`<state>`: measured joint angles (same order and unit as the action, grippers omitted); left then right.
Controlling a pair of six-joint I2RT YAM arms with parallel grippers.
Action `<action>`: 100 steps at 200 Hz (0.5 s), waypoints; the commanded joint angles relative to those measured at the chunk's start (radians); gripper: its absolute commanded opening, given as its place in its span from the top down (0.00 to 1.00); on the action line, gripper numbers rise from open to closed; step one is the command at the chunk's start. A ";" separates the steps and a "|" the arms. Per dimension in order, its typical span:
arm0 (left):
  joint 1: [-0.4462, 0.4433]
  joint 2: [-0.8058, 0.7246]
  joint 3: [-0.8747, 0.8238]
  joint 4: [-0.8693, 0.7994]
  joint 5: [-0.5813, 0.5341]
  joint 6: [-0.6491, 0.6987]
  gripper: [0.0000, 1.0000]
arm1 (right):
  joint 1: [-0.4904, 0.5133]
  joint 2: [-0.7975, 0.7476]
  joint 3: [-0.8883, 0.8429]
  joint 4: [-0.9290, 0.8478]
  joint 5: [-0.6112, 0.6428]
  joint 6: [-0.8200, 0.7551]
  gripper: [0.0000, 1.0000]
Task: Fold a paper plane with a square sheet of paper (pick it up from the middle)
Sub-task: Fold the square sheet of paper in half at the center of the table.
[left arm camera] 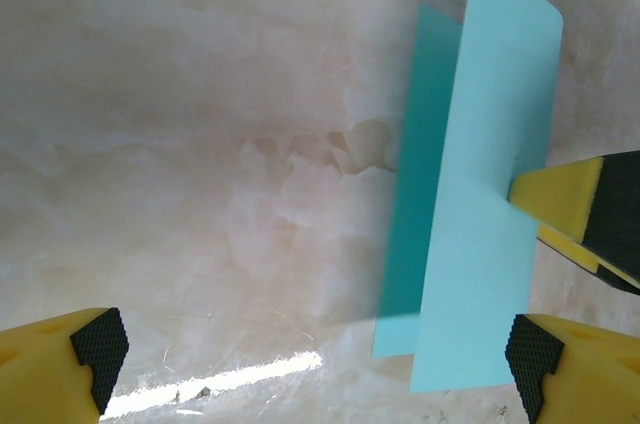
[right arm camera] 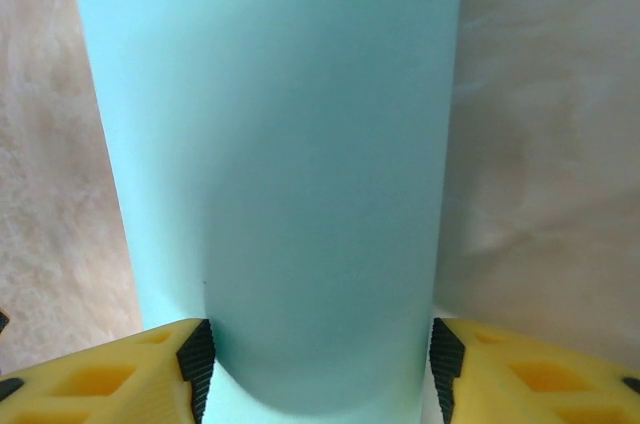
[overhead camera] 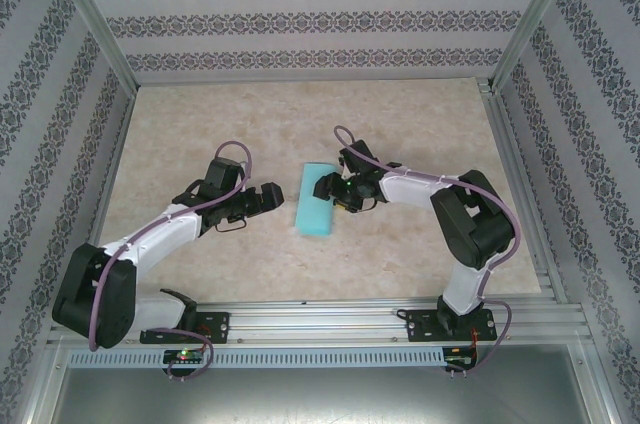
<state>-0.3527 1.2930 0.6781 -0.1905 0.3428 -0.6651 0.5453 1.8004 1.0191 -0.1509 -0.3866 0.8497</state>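
The turquoise sheet of paper [overhead camera: 318, 201], folded over into a long strip, lies about the middle of the counter [overhead camera: 200, 124], with its upper layer lifted a little off the lower. The left pincer [overhead camera: 274, 196] is spread wide just beside it, on the side toward the counter's left edge. The right pincer [overhead camera: 338, 192] has its pads on either side of the strip's curved fold, jaws apart; I cannot tell whether they press it.
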 commanded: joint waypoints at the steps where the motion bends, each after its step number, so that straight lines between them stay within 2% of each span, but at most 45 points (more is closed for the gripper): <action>1: -0.008 0.010 0.029 -0.006 0.022 0.013 0.00 | -0.014 -0.022 0.000 -0.044 0.020 -0.033 0.41; 54: -0.008 0.024 0.033 0.000 0.035 0.018 0.00 | -0.016 0.000 0.012 -0.110 0.102 -0.016 0.42; 100: -0.008 0.036 0.032 0.000 0.038 0.021 0.00 | -0.006 0.029 0.025 -0.072 0.069 -0.003 0.43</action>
<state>-0.3527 1.3182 0.6811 -0.1902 0.3660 -0.6609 0.5343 1.8072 1.0191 -0.2249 -0.3218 0.8379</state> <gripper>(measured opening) 0.999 0.573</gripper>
